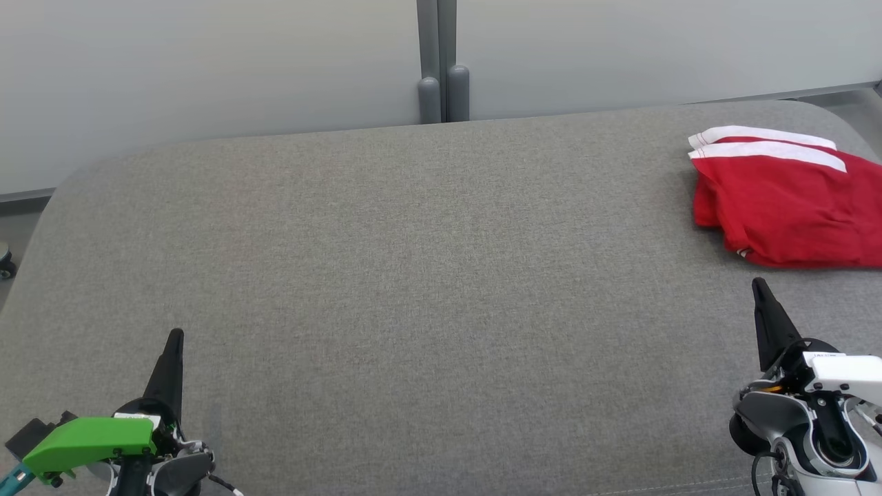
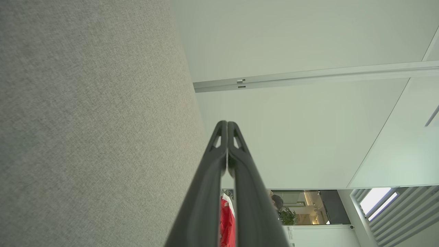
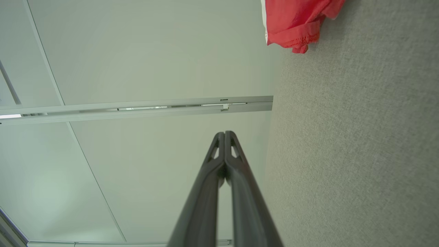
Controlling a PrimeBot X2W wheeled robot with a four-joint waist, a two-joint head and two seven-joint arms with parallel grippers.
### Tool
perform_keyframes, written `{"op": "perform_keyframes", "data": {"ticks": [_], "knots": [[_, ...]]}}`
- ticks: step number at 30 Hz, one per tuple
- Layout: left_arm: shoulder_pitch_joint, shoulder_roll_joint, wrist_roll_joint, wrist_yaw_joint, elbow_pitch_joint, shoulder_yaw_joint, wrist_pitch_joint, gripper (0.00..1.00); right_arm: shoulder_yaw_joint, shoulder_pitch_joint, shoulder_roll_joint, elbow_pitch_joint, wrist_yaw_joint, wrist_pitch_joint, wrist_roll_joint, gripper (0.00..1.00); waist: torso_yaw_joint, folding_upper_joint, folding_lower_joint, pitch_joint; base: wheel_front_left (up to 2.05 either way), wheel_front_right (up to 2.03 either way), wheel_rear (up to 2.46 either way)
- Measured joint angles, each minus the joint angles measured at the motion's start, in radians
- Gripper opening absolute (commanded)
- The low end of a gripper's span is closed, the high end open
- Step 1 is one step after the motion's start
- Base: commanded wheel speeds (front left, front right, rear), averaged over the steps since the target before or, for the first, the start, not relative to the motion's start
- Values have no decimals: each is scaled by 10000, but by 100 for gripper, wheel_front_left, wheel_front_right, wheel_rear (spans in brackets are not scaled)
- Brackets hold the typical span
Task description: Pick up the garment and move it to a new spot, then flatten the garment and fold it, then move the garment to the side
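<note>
Both pairs of jaws are pressed fully together and hold nothing. The left gripper (image 1: pixel 176 335) hangs low over the grey fabric-covered surface (image 1: pixel 413 275), fingers pointing away from the robot, with only bare cloth around its tips. The right gripper (image 1: pixel 759 282) is posed the same way on the other side, well apart from the left. Just beyond the right gripper's tips and a little outward from them lies the red garment (image 1: pixel 785 207) with its white bands. It is not touched by either gripper and is far across the surface from the left one. It sits as a compact, layered bundle near the surface's far right corner, its white-striped edges stacked one over the other, though the nearer hem looks somewhat rumpled. Judging from this, the folding and the move to the side appear done. Little or nothing seems left, unless the loose near edge needs tidying.
</note>
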Motion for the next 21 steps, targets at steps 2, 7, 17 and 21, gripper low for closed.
{"op": "perform_keyframes", "data": {"ticks": [2, 7, 17, 21], "knots": [[0, 0, 0, 0, 0, 2, 0, 0, 0, 0, 0, 0, 0, 0, 0, 0, 0, 0, 0, 0, 0, 0, 0], [-1, -2, 0, 0, 2, 4, 0, 0, -2, 0, 0, 0, 0, 0, 0, 0, 0, 0, 0, 0, 0, 0, 0], [-1, -6, 0, 0, 2, 10, 0, 0, -2, 0, 0, -2, 0, 0, 0, 0, 0, 0, 0, 0, 0, 0, 0], [-1, -6, 0, 0, 0, 12, 0, 0, -2, 0, 0, -2, 0, 0, 0, 0, 1, 0, 0, 0, 0, 0, 0]]}}
